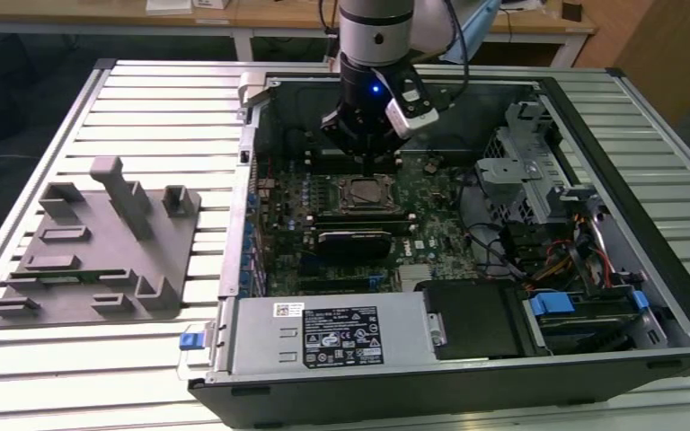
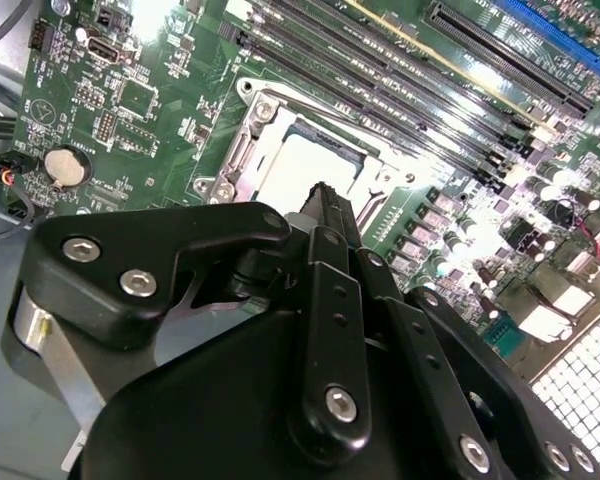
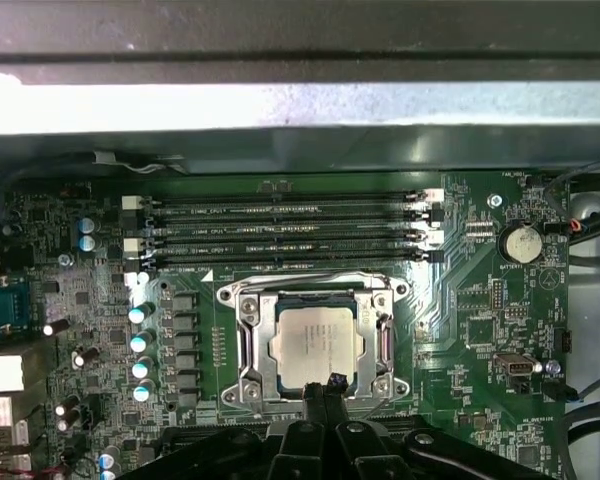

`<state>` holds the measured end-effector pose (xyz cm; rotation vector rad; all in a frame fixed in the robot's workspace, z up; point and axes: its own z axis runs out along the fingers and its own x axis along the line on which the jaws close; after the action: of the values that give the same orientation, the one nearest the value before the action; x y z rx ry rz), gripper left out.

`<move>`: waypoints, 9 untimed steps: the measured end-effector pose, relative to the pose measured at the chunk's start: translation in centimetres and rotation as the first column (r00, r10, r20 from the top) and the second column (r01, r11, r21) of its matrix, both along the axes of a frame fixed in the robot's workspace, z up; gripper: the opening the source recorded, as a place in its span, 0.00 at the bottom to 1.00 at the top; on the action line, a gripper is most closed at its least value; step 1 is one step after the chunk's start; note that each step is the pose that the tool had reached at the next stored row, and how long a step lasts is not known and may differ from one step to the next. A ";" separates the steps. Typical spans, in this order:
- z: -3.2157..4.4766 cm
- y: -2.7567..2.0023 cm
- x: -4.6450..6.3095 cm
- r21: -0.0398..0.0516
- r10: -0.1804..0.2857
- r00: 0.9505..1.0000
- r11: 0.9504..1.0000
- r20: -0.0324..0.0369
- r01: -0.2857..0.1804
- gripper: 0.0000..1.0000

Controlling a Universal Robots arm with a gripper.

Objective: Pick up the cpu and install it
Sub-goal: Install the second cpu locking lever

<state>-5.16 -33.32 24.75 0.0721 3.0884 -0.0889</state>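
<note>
The gripper (image 3: 332, 385) is seen with fingertips drawn together, holding nothing, just beside the socket frame (image 3: 315, 345) edge. The cpu (image 3: 316, 343) is seated flat inside that frame (apparently placed already). Any descent is best kept vertical, clear of the memory slots (image 3: 280, 232).
</note>
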 end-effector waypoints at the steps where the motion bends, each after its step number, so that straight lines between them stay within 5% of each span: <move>1: 0.00 -0.06 0.0 0.000 0.000 1.000 1.000 0.000 0.000 0.11; 9: 0.00 -0.51 0.0 0.000 0.000 1.000 1.000 0.000 0.000 0.11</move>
<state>-5.16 -33.83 24.75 0.0722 3.0884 -0.0887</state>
